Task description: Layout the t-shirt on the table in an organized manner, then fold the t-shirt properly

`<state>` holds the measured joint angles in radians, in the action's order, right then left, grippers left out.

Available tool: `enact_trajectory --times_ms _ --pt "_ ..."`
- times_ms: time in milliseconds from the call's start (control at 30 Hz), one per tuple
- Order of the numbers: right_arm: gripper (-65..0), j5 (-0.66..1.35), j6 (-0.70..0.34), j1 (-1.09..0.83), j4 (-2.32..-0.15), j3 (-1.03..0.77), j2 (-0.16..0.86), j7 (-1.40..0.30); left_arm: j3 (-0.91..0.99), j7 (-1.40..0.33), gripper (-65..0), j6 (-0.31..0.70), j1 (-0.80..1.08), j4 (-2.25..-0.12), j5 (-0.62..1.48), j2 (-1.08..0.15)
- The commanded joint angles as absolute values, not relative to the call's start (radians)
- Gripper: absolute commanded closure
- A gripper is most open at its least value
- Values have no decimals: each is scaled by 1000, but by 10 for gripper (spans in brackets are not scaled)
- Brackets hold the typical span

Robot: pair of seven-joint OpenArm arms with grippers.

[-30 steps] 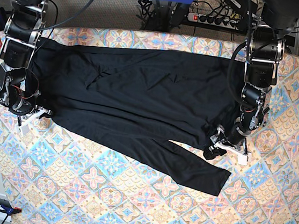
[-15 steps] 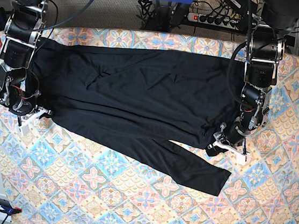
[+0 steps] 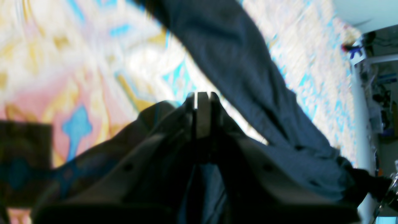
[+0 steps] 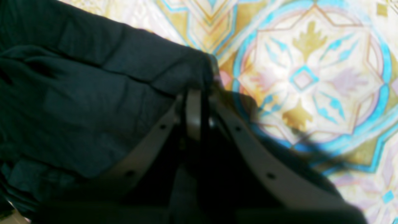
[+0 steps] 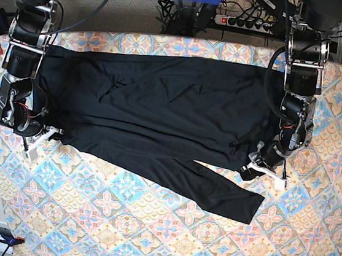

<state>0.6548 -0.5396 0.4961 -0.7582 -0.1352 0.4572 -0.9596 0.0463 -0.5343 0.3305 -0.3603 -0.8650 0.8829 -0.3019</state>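
Two grippers are working at opposite ends of the black t-shirt [image 5: 159,120], which is lying spread across the far half of the patterned table [image 5: 146,236]. The garment is running wide from one arm to the other, with a long dark flap [image 5: 219,192] trailing toward the near side at an angle. Creases are showing across the middle of the fabric, so it is not lying fully flat.

Left gripper [image 5: 264,169], on the right side of the base view, is sitting at the shirt's edge with its jaws drawn together. In the left wrist view, the gripper [image 3: 201,98] is showing its two fingers pressed nearly flush, and dark cloth [image 3: 242,68] is bunching around and behind the fingertips. That view is blurred, but the fabric appears pinched between them.

Right gripper [image 5: 42,133], on the left side of the base view, is resting at the opposite edge of the shirt. In the right wrist view, its fingers [image 4: 194,109] are closed narrow, and the folded hem of the shirt [image 4: 93,93] is sitting at the tips, gripped there. Bare tablecloth [image 4: 311,77] is showing just beside the hem.

Cables and a power strip [image 5: 245,22] are lying beyond the table's far edge.
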Motion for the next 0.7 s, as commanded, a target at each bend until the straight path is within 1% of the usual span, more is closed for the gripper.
enact_trajectory --times_ms 0,133,233,533,667 --pt "0 671 -545 526 -776 -140 478 -929 82 -519 0 341 -380 -883 897 -321" --pt "0 671 -545 526 -776 -140 478 -908 136 -521 0 341 -366 -883 895 -326" --pt "0 671 -545 526 -776 -140 478 -886 136 -521 0 341 -361 -883 895 -349" --pt "0 674 -545 526 -776 -142 479 -803 136 -521 0 348 -360 -889 895 -352" --pt "0 674 -545 526 -777 -194 481 -789 136 -521 0 348 -321 -992 895 -352"
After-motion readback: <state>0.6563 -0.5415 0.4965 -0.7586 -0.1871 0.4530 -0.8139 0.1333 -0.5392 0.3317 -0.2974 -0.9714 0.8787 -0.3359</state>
